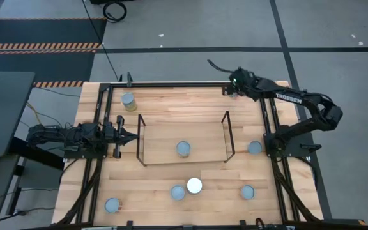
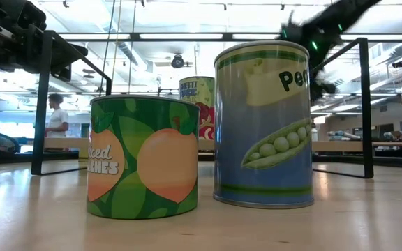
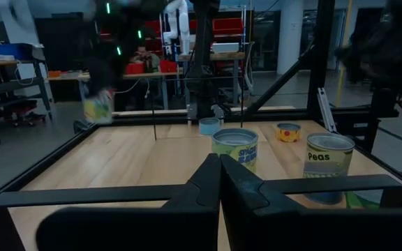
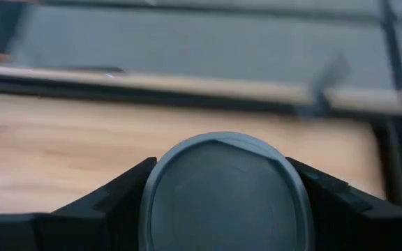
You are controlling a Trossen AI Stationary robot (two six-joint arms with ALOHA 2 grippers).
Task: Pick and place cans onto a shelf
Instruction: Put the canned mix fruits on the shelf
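Right gripper: your right gripper [image 1: 236, 83] sits over the far right corner of the table, and in its wrist view the two fingers [image 4: 117, 189] are clamped on either side of a held can [image 4: 223, 195] with a grey lid.
Left gripper: your left gripper [image 1: 133, 136] waits at the left side of the table, just outside the shelf's left wire frame; its fingers [image 3: 218, 183] are pressed together with nothing between them.
Shelf: the shelf [image 1: 203, 128] lies in the middle of the table, a light wood surface with thin black wire end frames.
Can on shelf: one can [image 1: 183, 149] stands on the shelf near its front edge.
Far left can: you have one can [image 1: 128, 101] with a greenish side near the far left corner of the table.
Right can: one can [image 1: 255, 147] stands just outside the shelf's right frame.
Front cans: a grey-lidded can [image 1: 178, 191] and a white-lidded can [image 1: 195, 186] stand touching or nearly so in front of the shelf; another can [image 1: 247, 191] is to their right, and one more [image 1: 112, 205] near the front left corner.
Low view: you see a peaches can [image 2: 144, 156] and a taller peas can [image 2: 264, 124] side by side, close to the camera.
Table: the wooden table [image 1: 165, 102] has black rails along its edges.
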